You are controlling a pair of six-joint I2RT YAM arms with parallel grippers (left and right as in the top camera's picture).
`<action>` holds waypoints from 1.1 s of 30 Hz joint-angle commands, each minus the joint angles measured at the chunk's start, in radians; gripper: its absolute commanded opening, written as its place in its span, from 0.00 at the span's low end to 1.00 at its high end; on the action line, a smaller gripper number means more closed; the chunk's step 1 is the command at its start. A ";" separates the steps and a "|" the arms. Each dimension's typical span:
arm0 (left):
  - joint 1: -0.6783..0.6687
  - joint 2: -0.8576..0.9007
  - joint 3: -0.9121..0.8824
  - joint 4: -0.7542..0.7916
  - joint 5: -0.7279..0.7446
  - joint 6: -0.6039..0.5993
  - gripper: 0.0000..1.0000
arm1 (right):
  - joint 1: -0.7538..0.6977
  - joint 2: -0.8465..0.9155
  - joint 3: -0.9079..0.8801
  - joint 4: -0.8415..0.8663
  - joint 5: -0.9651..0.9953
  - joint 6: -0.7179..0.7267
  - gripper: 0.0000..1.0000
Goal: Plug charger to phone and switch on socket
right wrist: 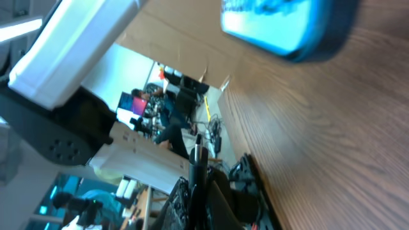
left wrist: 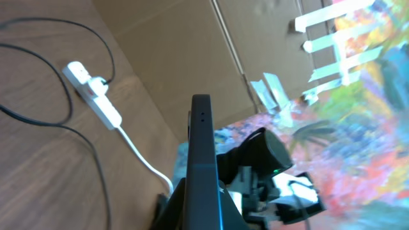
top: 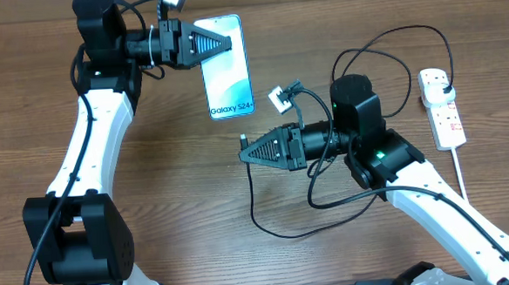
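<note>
- The left gripper [top: 225, 44] reaches in from the left at the far side of the table [top: 179, 207]; its jaws are closed on the long left edge of the phone [top: 229, 78], near the far end.
- The phone faces up with its light blue screen lit, the "Galaxy S24" text at the near end; from the left wrist camera it shows edge-on [left wrist: 201, 160] between the fingers; it is held well above the wood.
- The right gripper [top: 245, 154] points left at mid-table, near the phone's near end but apart from it; its jaws are pinched tight on the charger [top: 252, 204] close to its tip, and a thin silver connector tip [right wrist: 197, 153] sticks out past the fingers.
- From that grip the black cable drops toward the near edge, loops back under the right arm, then arcs round to the right.
- The socket [top: 442, 106] lies at the right edge, well apart from the phone; a white plug [top: 444, 84] sits in it; its white cord [top: 462, 171] trails toward the near side.
</note>
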State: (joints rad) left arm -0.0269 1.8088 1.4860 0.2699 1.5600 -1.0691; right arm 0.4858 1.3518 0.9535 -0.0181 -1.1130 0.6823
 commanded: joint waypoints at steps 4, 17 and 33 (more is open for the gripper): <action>-0.008 0.003 0.011 0.072 0.008 -0.289 0.04 | 0.004 0.006 0.001 0.129 0.059 0.134 0.04; -0.047 0.003 0.011 0.072 0.010 -0.277 0.04 | 0.001 0.008 0.001 0.208 0.071 0.160 0.04; -0.046 0.003 0.011 0.072 0.008 -0.281 0.04 | 0.001 0.008 0.001 0.219 0.064 0.167 0.04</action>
State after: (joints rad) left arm -0.0708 1.8091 1.4860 0.3367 1.5585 -1.3361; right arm 0.4858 1.3609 0.9535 0.1921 -1.0580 0.8410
